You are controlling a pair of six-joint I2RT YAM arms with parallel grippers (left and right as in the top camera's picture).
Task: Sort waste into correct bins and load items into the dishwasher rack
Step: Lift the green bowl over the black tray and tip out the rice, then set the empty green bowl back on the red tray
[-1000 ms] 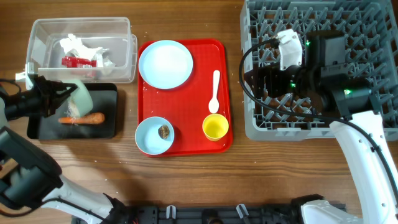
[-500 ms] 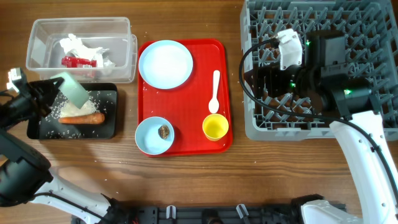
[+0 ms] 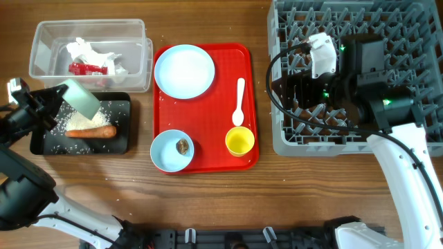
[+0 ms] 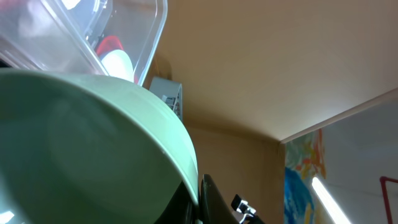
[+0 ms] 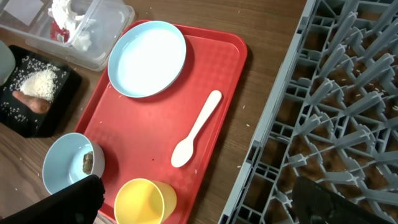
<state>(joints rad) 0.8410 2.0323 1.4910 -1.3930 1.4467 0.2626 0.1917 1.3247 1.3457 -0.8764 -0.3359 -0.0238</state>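
Seemingly clamped on its rim, the left tool point(image 3: 55, 106) holds the green bowl point(image 3: 80, 99) tipped over the black tray point(image 3: 122, 142), rice point(image 3: 76, 119) dumped, so next the bowl should go onto the red tray, short of the rack point(image 3: 415, 41), where the right tool point(image 5: 199, 190) hangs open and empty.

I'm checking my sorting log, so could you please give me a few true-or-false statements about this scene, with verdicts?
1. The carrot lies on the black tray. True.
2. The yellow cup stands in the dishwasher rack. False: it stands on the red serving tray.
3. The pale green bowl is tilted over the black tray. True.
4. The light blue bowl is empty. False: a brown food lump lies in it.
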